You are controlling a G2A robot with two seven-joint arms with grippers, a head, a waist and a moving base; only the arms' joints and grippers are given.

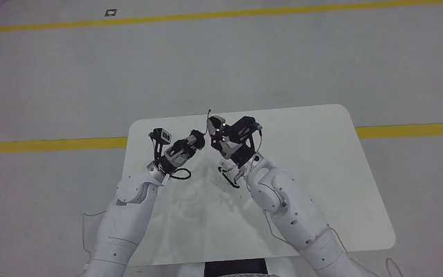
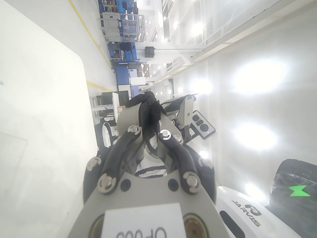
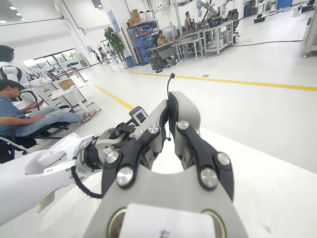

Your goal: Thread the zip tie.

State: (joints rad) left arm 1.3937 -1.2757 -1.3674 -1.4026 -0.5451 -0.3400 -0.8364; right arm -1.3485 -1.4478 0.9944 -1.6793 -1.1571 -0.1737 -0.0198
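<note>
Careful: your right tool (image 3: 170, 100) pinches the zip tie (image 3: 169, 85) high above the counter (image 1: 332, 173). Your left tool (image 2: 148, 110) is squeezed together close by. The thin zip tie could bend, slip and miss its hole.

in the top view both arms rise from the bottom edge and meet near mid-frame, the left gripper (image 1: 196, 140) and right gripper (image 1: 215, 131) almost tip to tip. the left gripper's fingers are pressed together; the right gripper's clamp a zip tie (image 3: 171, 76).

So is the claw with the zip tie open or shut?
Shut: fingers of the right gripper pinch the zip tie, its end poking out.
</note>
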